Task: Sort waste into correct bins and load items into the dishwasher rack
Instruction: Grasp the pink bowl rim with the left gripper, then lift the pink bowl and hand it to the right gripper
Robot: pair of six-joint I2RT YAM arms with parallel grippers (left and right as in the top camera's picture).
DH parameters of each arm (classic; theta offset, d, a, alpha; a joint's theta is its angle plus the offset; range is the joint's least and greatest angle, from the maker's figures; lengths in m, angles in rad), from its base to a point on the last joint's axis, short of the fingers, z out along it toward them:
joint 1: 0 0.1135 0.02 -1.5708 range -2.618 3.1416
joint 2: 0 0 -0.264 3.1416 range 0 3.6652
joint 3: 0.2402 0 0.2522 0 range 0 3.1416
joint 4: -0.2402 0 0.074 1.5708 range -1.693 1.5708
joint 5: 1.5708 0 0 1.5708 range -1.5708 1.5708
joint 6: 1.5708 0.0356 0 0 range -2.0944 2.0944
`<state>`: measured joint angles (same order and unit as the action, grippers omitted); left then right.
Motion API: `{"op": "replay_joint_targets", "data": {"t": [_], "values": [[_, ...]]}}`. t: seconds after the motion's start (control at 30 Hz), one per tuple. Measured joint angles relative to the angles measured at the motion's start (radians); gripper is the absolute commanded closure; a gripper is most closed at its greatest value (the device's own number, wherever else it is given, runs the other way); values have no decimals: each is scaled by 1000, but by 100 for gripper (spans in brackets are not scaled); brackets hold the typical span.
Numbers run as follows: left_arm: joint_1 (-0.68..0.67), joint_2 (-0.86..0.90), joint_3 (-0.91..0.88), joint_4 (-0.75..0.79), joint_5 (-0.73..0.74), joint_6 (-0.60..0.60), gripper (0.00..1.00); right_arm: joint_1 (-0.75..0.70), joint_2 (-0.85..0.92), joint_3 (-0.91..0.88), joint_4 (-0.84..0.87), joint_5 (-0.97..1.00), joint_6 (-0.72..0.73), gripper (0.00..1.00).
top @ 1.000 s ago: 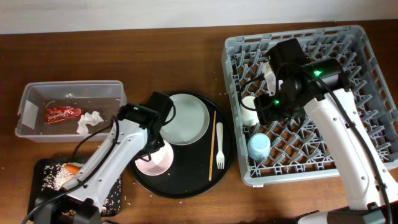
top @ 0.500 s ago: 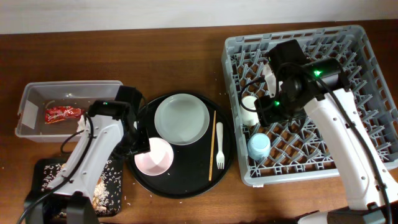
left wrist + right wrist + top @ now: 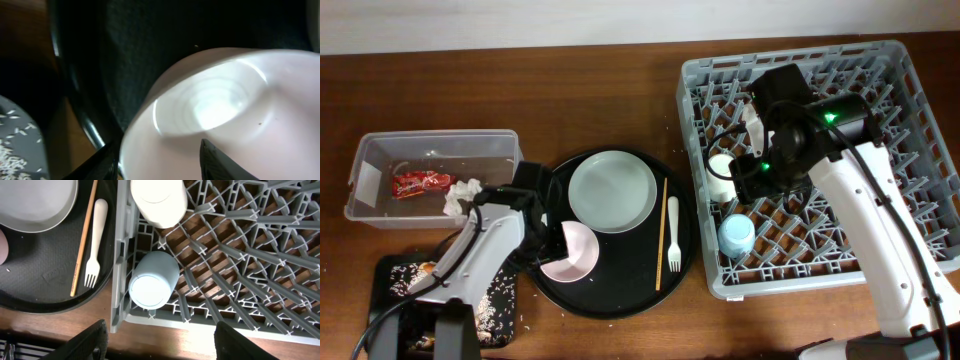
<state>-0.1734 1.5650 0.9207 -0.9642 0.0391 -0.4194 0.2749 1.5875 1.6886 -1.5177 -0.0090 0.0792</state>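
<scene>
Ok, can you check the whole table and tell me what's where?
surface: brown wooden table.
job's things: red wrapper and tissue in clear tub; rice in small black tray; cream cup and blue cup in rack; plate, bowl, fork, chopstick on round tray.
clutter: stray rice grains beside small black tray.
grippers: left gripper open, astride bowl's rim; right gripper open, empty, above rack.
cables: black cable loops by right arm.
surroundings: pale wall behind table.

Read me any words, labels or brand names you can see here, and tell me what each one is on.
Red wrapper in the clear tub: pale lettering, too small to read.
White label on the tub's end: no writing legible at this size.
Nothing else shows any text.
</scene>
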Motion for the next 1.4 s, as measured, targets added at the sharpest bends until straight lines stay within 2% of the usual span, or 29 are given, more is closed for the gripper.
{"op": "replay_joint_targets", "data": {"t": [0.07,0.1,0.13,0.2,0.3,0.43,0.47,0.5,0.6,0.73,0.87,0.93,1.03,1.17,1.23,1.27,1.4], "values": [[0,0,-1,2,15,-1,53,0,0,0,0,0,0,32],[0,0,-1,4,19,-3,60,0,0,0,0,0,0,32],[0,0,-1,4,25,-6,60,0,0,0,0,0,0,32],[0,0,-1,5,29,-11,51,0,0,0,0,0,0,32],[0,0,-6,7,33,-23,52,0,0,0,0,0,0,32],[0,0,-22,16,34,-37,81,0,0,0,0,0,0,32],[0,0,-24,15,33,-39,94,0,0,0,0,0,0,27],[0,0,-26,16,33,-45,99,0,0,0,0,0,0,21],[1,-4,-26,16,46,-47,100,0,0,0,-4,-1,3,11],[2,-23,37,-66,50,-42,99,0,0,0,-14,-8,0,11],[2,-146,246,-220,48,-28,100,0,0,0,-19,-73,0,10],[3,-231,339,-244,88,14,100,0,0,0,-20,-123,-24,11],[3,-311,385,-223,219,104,100,-20,-2,0,-26,-272,-119,10],[3,-316,388,-127,496,240,100,-223,-63,0,-116,-592,-352,12],[2,-316,388,-111,541,247,100,-315,-94,2,-175,-703,-453,14],[3,-316,388,-108,545,223,100,-343,-98,2,-175,-739,-494,11],[-10,-316,388,-74,545,199,100,-291,-97,2,-175,-770,-558,11]]}}
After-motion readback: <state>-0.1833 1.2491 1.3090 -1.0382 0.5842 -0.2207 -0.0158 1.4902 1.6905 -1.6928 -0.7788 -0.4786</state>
